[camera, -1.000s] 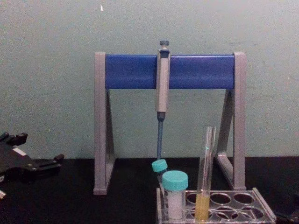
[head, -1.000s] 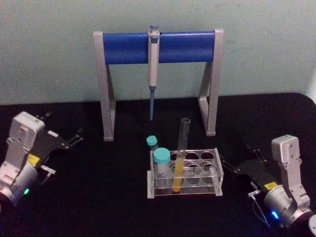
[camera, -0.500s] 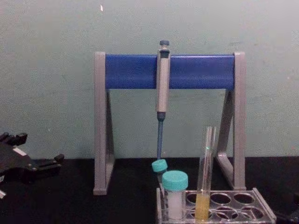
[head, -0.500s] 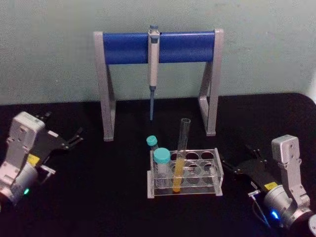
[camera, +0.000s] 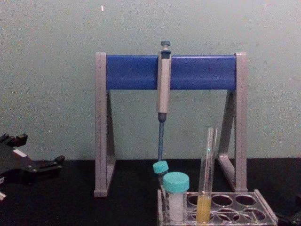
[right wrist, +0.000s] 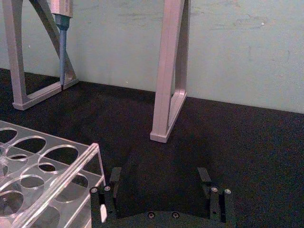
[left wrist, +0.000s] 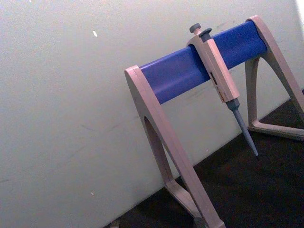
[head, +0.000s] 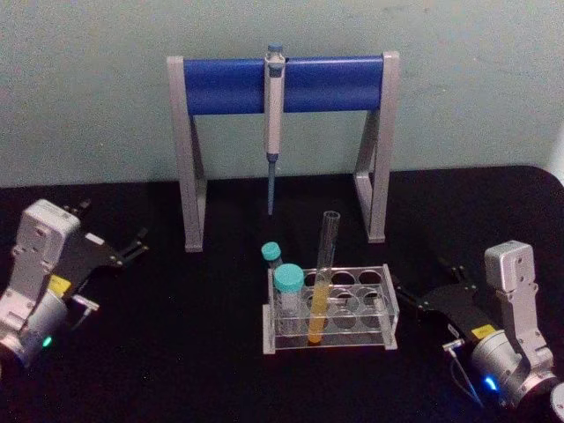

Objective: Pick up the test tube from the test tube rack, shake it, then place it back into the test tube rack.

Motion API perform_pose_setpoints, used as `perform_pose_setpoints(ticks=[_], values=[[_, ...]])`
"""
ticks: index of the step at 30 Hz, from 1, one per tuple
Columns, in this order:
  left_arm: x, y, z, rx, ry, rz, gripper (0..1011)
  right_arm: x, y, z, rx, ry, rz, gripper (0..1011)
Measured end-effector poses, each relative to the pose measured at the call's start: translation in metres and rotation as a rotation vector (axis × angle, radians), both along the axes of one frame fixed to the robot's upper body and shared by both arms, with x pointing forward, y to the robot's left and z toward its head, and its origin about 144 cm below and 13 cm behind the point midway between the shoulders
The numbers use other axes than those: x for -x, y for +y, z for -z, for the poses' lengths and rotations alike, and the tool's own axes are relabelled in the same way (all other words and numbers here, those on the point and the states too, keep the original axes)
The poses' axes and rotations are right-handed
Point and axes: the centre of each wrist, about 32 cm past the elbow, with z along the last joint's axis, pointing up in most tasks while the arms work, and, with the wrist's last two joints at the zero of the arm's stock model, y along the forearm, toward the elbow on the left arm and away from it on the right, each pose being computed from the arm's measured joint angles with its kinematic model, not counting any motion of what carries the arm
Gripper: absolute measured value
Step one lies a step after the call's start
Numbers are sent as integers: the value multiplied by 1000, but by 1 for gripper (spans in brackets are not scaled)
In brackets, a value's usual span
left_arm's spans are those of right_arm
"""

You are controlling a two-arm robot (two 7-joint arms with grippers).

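We see the tall, slim clear glass test tube (head: 322, 278), holding yellow-orange liquid in its lower part, standing in a front hole of the low clear plastic test tube rack (head: 385, 304) at the centre of the black table (head: 176, 352). The right gripper (head: 412, 297) rests on the table just beside the rack's right end, apart from the tube; its fingers (right wrist: 115, 178) are spread wide and hold nothing. The left gripper (head: 134, 246) sits well apart at the table's left side, fingers parted and empty. In the chest view, the rack's base is cut off. The tube's long axis runs near vertical, open mouth upward, leaning slightly toward the blue-and-grey pipette stand (head: 229, 85). Two teal-capped white vials (head: 287, 284) occupy the rack's left end.
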Motion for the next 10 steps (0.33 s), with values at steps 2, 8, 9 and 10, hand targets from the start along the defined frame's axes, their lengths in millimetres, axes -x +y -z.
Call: perform_pose_setpoints(ticks=[2,8,9,10], values=[[0,0,0,0,0,0,1001,0,0,0,0,0,0,1000],[0,0,0,0,0,0,1001,0,0,0,0,0,0,1000],[0,0,0,0,0,0,1001,0,0,0,0,0,0,1000],[0,0,0,0,0,0,1001,0,0,0,0,0,0,1000]])
